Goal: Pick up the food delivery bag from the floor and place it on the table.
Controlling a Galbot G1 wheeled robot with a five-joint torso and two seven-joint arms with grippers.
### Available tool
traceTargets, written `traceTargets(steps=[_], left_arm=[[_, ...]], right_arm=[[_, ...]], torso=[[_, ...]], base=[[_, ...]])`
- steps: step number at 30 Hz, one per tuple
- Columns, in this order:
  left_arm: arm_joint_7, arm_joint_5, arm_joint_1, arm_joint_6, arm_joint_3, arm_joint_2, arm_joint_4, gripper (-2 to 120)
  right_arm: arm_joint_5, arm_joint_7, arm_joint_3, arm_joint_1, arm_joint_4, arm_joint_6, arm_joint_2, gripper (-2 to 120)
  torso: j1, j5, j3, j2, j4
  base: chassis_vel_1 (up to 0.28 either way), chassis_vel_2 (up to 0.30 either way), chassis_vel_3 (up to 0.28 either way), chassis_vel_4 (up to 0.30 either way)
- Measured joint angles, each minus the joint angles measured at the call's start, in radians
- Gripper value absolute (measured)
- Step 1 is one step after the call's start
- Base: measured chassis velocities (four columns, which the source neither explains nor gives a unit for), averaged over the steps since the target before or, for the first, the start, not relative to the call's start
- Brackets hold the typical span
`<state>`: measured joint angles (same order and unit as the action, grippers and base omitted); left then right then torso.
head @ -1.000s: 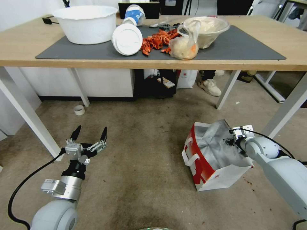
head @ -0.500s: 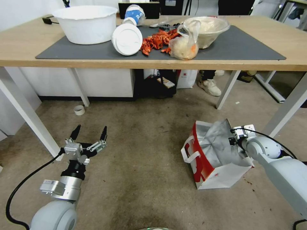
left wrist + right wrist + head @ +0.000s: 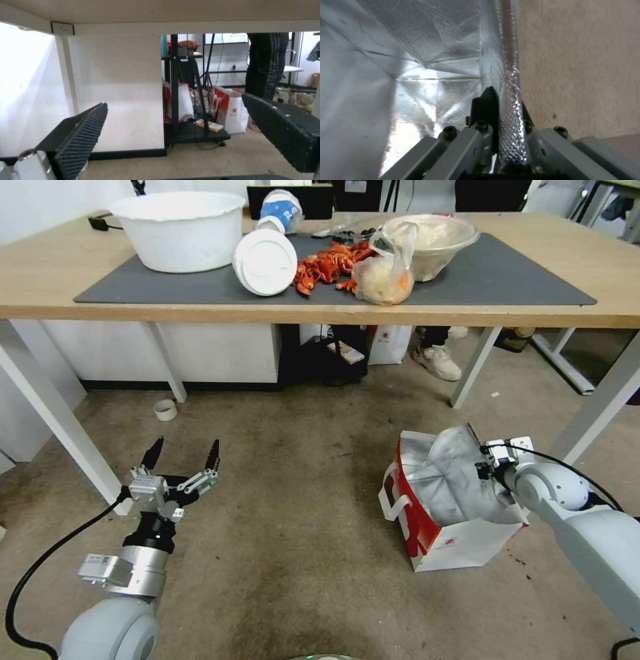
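The food delivery bag [image 3: 440,513], white with a red side, foil lining and white handles, stands tilted on the carpet at the right, below the table's front edge. My right gripper [image 3: 481,469] is shut on the bag's far-right foil rim; in the right wrist view the foil wall [image 3: 508,105] is pinched between the two fingers of that gripper [image 3: 503,110]. Low over the carpet at the left, my left gripper [image 3: 183,455] hovers open and holds nothing, its ribbed pads [image 3: 83,137] spread wide. The light-wood table [image 3: 40,273] with its dark grey mat [image 3: 507,273] spans the top.
On the mat sit a white tub [image 3: 179,230], a tipped white cup [image 3: 265,259], orange scraps [image 3: 327,267], a knotted clear bag [image 3: 385,273] and a clear bowl [image 3: 433,240]. White table legs [image 3: 53,413] flank the floor space. A tape roll [image 3: 165,409] lies on the carpet.
The right gripper has drawn the bag's rim slightly up and right; the bag stands more upright and its foil mouth has reshaped. The left arm has barely moved.
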<state>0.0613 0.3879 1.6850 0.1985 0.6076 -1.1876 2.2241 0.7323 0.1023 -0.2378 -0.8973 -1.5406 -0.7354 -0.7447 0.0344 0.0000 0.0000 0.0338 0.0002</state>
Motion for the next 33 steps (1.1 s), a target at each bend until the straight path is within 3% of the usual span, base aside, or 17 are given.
traceTargets(steps=[23,26,33], left_arm=[[0.001,0.001,0.004,-0.003,0.002,0.000,0.015,100],[0.000,-0.006,0.005,-0.003,0.005,-0.003,0.020,100],[0.000,-0.011,0.010,-0.003,0.011,-0.006,0.030,100]], right_arm=[[0.064,-0.145,-0.037,-0.075,-0.308,0.000,0.108,0],[0.080,-0.221,-0.030,-0.083,-0.372,0.002,0.132,0],[0.079,-0.284,-0.003,-0.080,-0.460,0.027,0.178,0]], torso=[[0.000,-0.0001,0.000,0.000,-0.0001],[0.000,-0.0001,0.000,0.000,0.0000],[0.000,0.0000,0.000,0.000,-0.0001]], base=[[0.000,0.000,0.000,0.000],[0.000,0.000,0.000,0.000],[0.000,0.000,0.000,0.000]])
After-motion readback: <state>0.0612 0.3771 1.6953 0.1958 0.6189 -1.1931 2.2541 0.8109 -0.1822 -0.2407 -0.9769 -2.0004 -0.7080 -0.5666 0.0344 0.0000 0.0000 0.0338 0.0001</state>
